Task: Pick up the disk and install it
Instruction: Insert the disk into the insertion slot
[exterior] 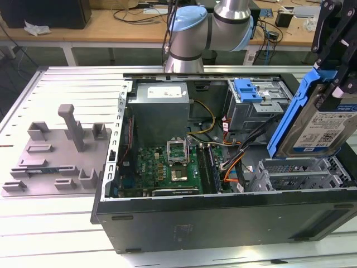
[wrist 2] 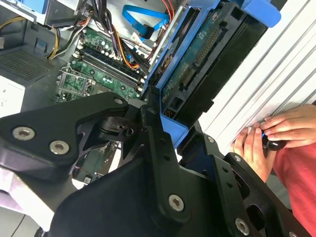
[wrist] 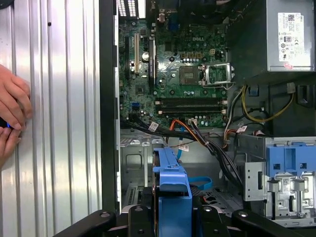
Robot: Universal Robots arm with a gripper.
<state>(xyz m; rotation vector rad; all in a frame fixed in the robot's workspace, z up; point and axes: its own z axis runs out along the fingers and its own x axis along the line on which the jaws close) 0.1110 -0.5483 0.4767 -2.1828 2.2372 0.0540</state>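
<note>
Robot's hand (exterior: pixel 335 85) is pinching the disk (exterior: pixel 319 124) by its blue frame. It holds the disk up in the air, tilted, over the open computer case (exterior: pixel 223 216), at the exterior view's right, above a metal rack (exterior: pixel 301 176).

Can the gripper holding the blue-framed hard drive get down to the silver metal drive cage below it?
Probably yes: the black gripper holds the blue-framed silver hard drive above the silver metal drive cage, nothing between; black cables run beside it.
</note>
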